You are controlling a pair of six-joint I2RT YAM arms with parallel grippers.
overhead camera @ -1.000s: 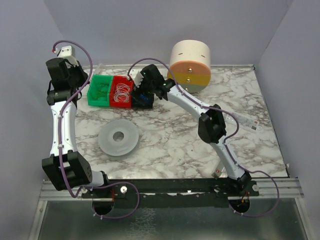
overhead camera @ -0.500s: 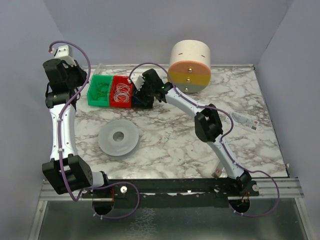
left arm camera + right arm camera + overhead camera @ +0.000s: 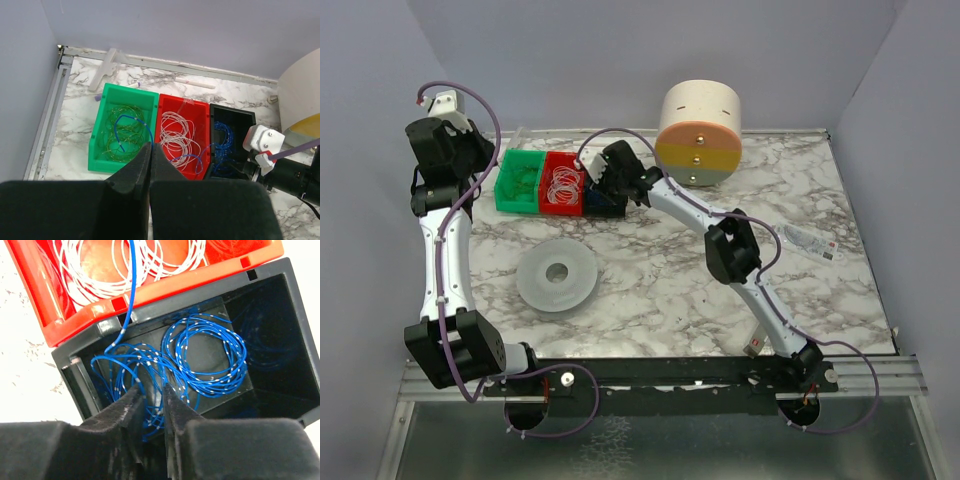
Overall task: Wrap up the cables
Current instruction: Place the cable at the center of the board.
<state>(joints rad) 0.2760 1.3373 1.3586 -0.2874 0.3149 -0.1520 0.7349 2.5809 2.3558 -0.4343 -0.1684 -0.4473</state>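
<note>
The marbled table (image 3: 650,300) carries everything, and the black bin (image 3: 295,340) near its far edge serves as the hub. Right of that bin and further back stands a big banded drum (image 3: 700,130). In front of the bin and to its left lies a translucent spool disc (image 3: 575,288), probably the thing to wind onto. A red bin (image 3: 185,102) touches the black bin's left side and a green bin (image 3: 125,91) sits 1 further left. The 3 keep the cables sorted: fine dull wire (image 3: 122,140), white coils (image 3: 175,132), and the blue cable coil (image 3: 210,384) inside the black bin.

The right gripper (image 3: 151,395) reaches down into the black bin, jaws almost together with blue strands in the gap (whether they pinch yet, I cannot tell). The left gripper (image 3: 150,148) hangs above and left of the bin, fingers pressed together on the blue cable, which runs from them to the black bin.

No brand reads anywhere. The blue cable's white bands and a flat packet (image 3: 810,240) well right of the bin are too small to read.
</note>
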